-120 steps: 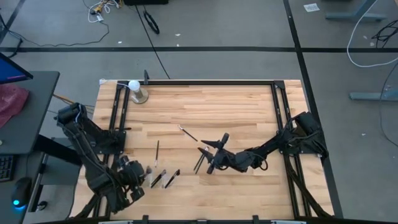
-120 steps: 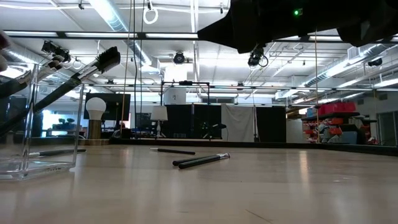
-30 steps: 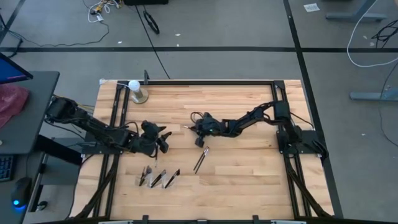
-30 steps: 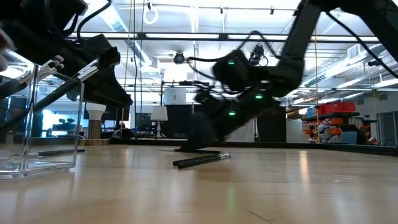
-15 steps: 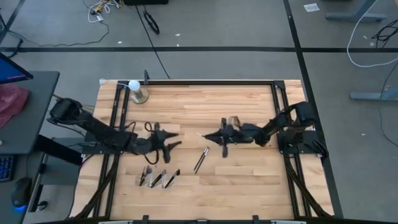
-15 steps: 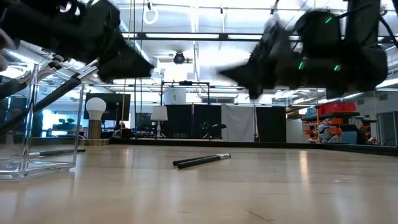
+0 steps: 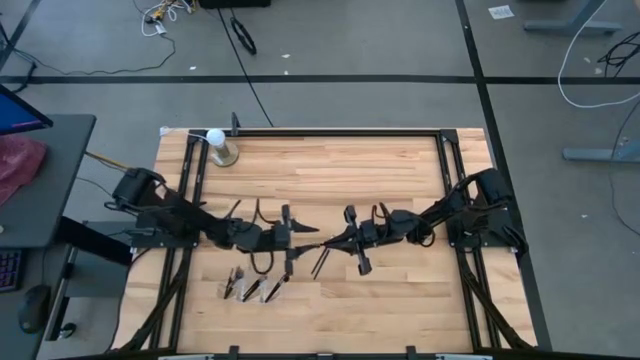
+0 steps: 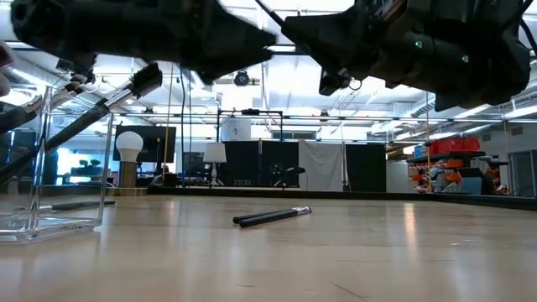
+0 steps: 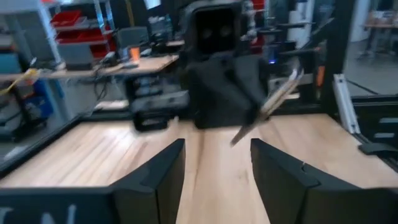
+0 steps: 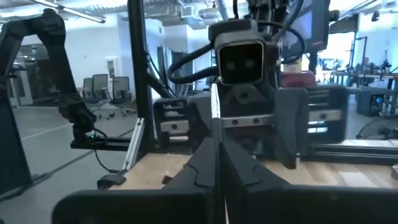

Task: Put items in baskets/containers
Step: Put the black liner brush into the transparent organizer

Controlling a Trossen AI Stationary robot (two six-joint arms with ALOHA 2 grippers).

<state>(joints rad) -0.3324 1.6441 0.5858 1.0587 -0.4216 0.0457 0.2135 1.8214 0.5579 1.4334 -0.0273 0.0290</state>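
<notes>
My right gripper (image 7: 338, 240) hangs over the table's middle, shut on a thin dark makeup brush (image 9: 267, 112). My left gripper (image 7: 297, 241) faces it from the left, open, and the brush's free end points at the gap between its fingers (image 9: 158, 177). Two more brushes (image 7: 322, 262) lie side by side flat on the wood (image 8: 273, 216). The clear organizer (image 7: 255, 288) stands near the front left, with several brushes (image 8: 101, 105) leaning out of it. My right gripper pinches the brush's shaft (image 10: 215, 140) between its two fingers. The fingers come level from the table's right, and the brush runs on past their tips toward the left gripper. It is lifted clear of the table and tilted.
A white ball on a metal stand (image 7: 217, 145) sits at the far left corner. Black frame rails (image 7: 445, 180) run along the table's left, right and far edges. Bare wood (image 7: 400, 300) spreads across the near right.
My right gripper has lifted a brush off the table's middle and carried it toward the near edge, turning to face the left arm. My left gripper has moved toward the table's right until it stands opposite the right gripper.
</notes>
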